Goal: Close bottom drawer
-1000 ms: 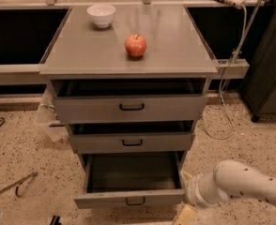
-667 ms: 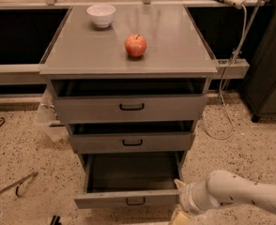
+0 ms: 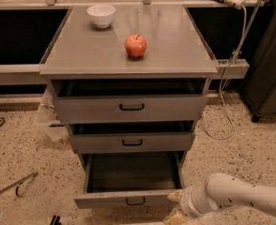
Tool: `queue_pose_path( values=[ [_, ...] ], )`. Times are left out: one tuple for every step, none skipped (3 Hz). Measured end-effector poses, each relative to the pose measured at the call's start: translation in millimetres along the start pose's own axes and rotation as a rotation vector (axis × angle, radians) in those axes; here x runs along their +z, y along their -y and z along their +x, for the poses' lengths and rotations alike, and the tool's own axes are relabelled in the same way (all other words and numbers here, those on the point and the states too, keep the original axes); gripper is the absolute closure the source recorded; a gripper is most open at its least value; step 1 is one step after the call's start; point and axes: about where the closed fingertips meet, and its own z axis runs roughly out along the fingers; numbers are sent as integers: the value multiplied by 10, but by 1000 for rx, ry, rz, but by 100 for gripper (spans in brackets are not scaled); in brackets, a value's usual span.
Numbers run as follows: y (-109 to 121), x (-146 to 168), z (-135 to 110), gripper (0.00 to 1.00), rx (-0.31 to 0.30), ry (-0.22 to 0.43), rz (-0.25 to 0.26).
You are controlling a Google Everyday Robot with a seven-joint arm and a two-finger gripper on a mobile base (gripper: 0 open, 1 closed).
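Bottom drawer point(image 3: 105, 200) pulled out at the cabinet's point(image 3: 91, 109) foot, above speckled floor point(image 3: 255, 153).
Tool point(image 3: 174, 206) at the drawer front's right end, grip state unreadable; red apple point(image 3: 135, 46) and white bowl point(image 3: 101, 15) apart on grey tabletop point(image 3: 175, 46); white cable point(image 3: 244, 27) trailing right.

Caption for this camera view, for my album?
Gripper at the right front corner of the open bottom drawer; apple and bowl atop cabinet.

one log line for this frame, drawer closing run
task: close bottom drawer | state: pulled far out, not yet closed | gripper: low, by drawer's front right corner
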Motion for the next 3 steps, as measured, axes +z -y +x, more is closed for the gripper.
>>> queue_pose_path(
  values=[
    [0, 0, 0, 65, 0, 0, 0],
    [-66, 330, 134, 89, 40, 16, -6],
    [-62, 979, 432, 100, 99, 30, 4]
  ],
)
